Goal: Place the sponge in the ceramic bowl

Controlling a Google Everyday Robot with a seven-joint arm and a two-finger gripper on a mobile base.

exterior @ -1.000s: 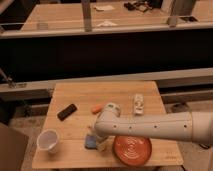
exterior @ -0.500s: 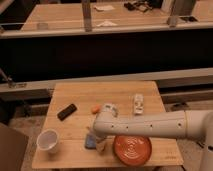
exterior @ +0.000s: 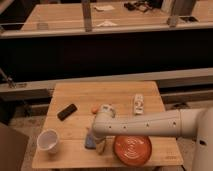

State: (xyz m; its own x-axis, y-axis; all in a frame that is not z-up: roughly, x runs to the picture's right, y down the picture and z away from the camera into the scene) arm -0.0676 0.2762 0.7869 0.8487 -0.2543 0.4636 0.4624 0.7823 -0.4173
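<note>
Wooden table (exterior: 116, 95), contents:
- Sponge (exterior: 89, 140): on the tabletop, left of the ceramic bowl (exterior: 132, 149), not in it.
- Gripper (exterior: 100, 145): lowered right beside the sponge; it is open.
- White cup (exterior: 48, 140), black block (exterior: 67, 111): further left.

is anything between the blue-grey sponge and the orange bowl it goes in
Nothing but the gripper. The small blue-grey rectangular sponge lies left of the wide orange-red ceramic bowl; only the gripper, down at the sponge, sits between them.
</note>
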